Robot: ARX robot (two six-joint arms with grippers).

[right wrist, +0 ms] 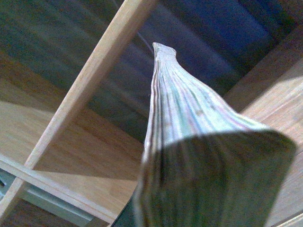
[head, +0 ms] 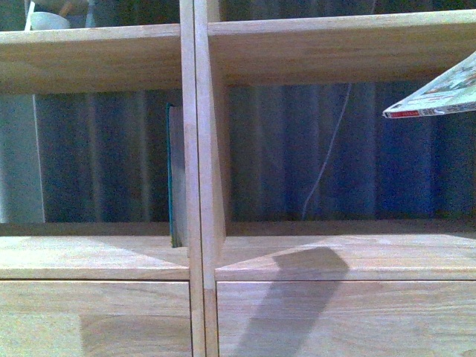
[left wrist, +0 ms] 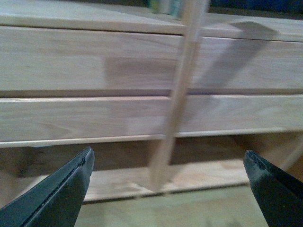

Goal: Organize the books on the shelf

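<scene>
A: We're tight up against the tall light natural-wood shelving unit point(head: 312, 52), and its upright centre divider point(head: 199, 149) splits our front view in two. What have we got in there?

B: We've got the thin dark-teal book point(head: 172, 178) standing upright in the left compartment. It sits at nine o'clock from the divider, pressed flat against it, with its foot on the compartment's board.

A: And the other one?

B: Up at two o'clock! The thin white-covered paperback point(head: 439, 91) hangs in the air in front of the right compartment. It is tilted, with its red-edged corner lowest and pointing toward nine o'clock, and it touches no board.

A: Who's got it?

B: We make it the right gripper. Its wrist camera looks straight along the page edges point(right wrist: 189, 142), which fill the picture from up close. The fingers themselves are hidden behind the book, so we judge the grasp from that alone.

A: And the left gripper point(left wrist: 168, 189)?

B: Spread wide, with nothing between its black fingers point(left wrist: 61, 194). It faces the flat wooden drawer fronts point(left wrist: 85, 61) low on the unit, well apart from both books.

A: Anything behind?

B: Through the open right compartment we see a dark blue curtain point(head: 387, 163) with a thin pale cord point(head: 327, 149) hanging down it. A long shadow point(head: 290, 305) lies across the wood at six o'clock.
</scene>
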